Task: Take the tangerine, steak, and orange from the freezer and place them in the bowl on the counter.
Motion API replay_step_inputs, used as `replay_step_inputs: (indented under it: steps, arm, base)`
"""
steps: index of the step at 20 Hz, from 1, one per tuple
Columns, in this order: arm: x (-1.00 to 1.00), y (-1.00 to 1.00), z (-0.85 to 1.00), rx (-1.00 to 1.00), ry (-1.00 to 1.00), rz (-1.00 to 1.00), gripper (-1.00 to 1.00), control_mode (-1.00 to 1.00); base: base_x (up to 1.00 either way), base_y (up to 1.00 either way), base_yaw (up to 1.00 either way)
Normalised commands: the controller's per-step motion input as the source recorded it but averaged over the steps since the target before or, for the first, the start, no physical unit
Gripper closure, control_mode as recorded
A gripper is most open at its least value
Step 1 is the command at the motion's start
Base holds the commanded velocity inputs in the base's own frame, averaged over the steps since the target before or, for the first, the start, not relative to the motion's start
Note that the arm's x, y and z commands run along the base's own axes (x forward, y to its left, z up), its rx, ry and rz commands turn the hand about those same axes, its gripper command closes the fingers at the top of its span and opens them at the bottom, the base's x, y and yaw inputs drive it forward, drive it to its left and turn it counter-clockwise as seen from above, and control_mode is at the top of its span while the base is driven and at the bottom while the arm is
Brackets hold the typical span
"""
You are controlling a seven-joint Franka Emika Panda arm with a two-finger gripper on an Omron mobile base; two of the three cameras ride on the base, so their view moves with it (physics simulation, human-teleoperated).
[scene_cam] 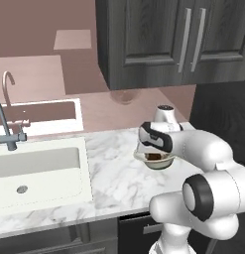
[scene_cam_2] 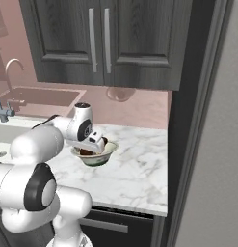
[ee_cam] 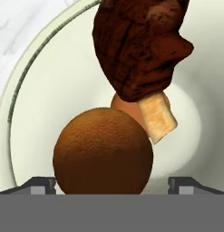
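Three items, steak (ee_cam: 140, 45), orange (ee_cam: 103, 152), prob. tangerine (ee_cam: 127, 106), in bowl (ee_cam: 36, 104) under wide-open, empty hand (ee_cam: 112, 183).

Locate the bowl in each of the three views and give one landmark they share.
Left base view: the bowl sits right of centre on the marble counter, partly behind the arm.
Right base view: the bowl is left of centre, under the hand.
Hand view: the bowl's pale rim curves round the left side, around the fruit and steak.
Shared landmark: the white marble counter.
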Motion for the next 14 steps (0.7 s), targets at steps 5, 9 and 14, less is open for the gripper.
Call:
replay_step_inputs:
  steps: [5, 9, 14]
  arm:
    - [-0.41, -0.21, -0.15, 0.0, 0.0, 0.0, -1.0, -1.0]
    - [-0.57, -0.26, -0.16, 0.0, 0.0, 0.0, -1.0, -1.0]
    - [-0.29, -0.1, 0.05, 0.01, 0.0, -0.03, -1.0, -1.0]
  base:
    - [0.0, 0.0, 0.0]
    - [0.0, 0.0, 0.0]
    - [0.0, 0.0, 0.0]
